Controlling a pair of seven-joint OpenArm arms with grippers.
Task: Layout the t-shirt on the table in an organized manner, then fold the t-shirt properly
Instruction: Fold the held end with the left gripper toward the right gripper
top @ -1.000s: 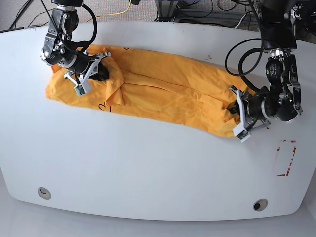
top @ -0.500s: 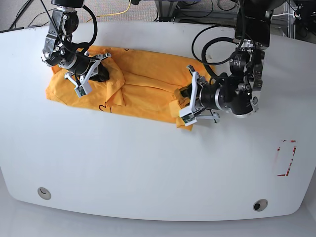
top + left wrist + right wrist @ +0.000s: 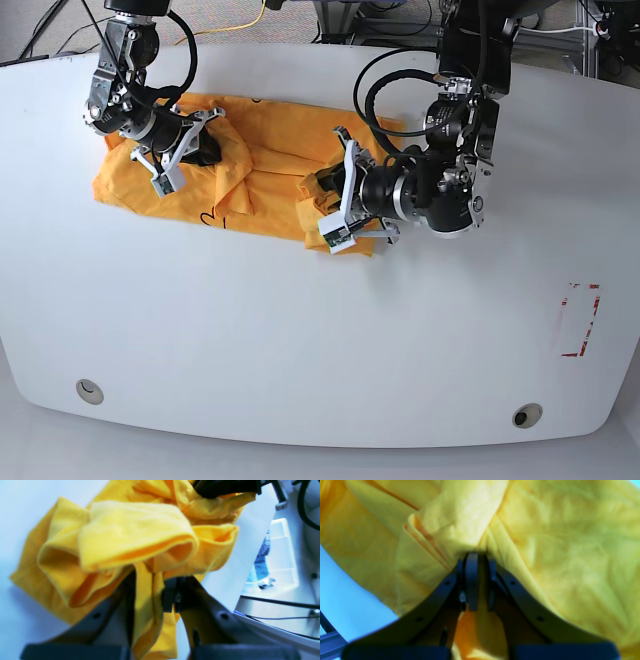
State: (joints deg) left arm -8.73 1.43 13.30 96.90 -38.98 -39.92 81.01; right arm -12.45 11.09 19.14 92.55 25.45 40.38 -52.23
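Note:
The orange-yellow t-shirt (image 3: 270,160) lies bunched at the back left of the white table (image 3: 300,340). My left gripper (image 3: 335,215), on the right-hand arm in the base view, is shut on one end of the cloth and holds it doubled over the middle of the shirt. In the left wrist view the t-shirt (image 3: 130,535) folds up in loops above the shut left gripper (image 3: 150,592). My right gripper (image 3: 170,150) is shut on the shirt's other end, at the far left. In the right wrist view the t-shirt (image 3: 570,555) is pinched at the right gripper (image 3: 476,562).
A red tape outline (image 3: 580,320) marks the table at the right. Two round grey grommets (image 3: 90,390) (image 3: 527,414) sit near the front edge. Black cables (image 3: 400,90) loop from the left arm, and more cables lie beyond the back edge.
My left gripper has travelled leftward from the table's right side, dragging the shirt's end over the body so the cloth is far shorter. The right gripper has stayed put.

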